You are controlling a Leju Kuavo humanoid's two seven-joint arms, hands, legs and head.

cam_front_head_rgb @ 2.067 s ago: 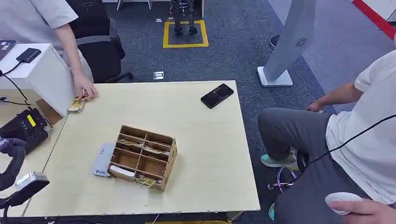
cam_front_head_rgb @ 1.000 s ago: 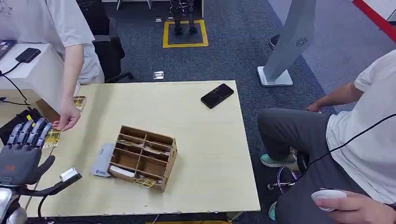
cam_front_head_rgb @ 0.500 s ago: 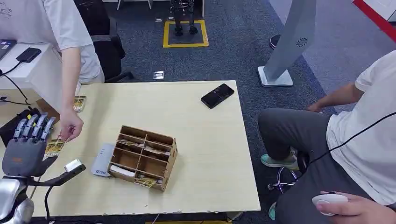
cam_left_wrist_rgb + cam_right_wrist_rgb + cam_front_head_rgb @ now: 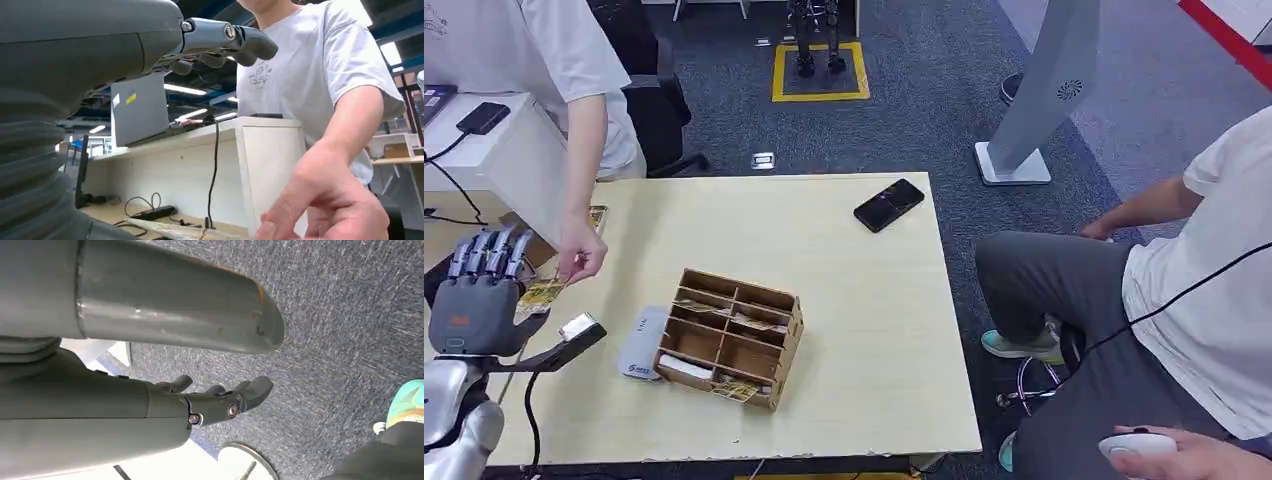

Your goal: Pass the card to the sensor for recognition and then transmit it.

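Facing left hand point(image 4: 476, 300), person's hand point(image 4: 582, 255) pinching yellow card point(image 4: 542, 293), print unreadable.

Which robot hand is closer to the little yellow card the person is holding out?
The left robot hand. It is raised at the table's left edge, right beside the card the person's hand offers. The right robot hand hangs down over the carpet, far from it.

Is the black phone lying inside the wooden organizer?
No, the black phone lies flat on the table near its far edge, apart from the wooden organizer.
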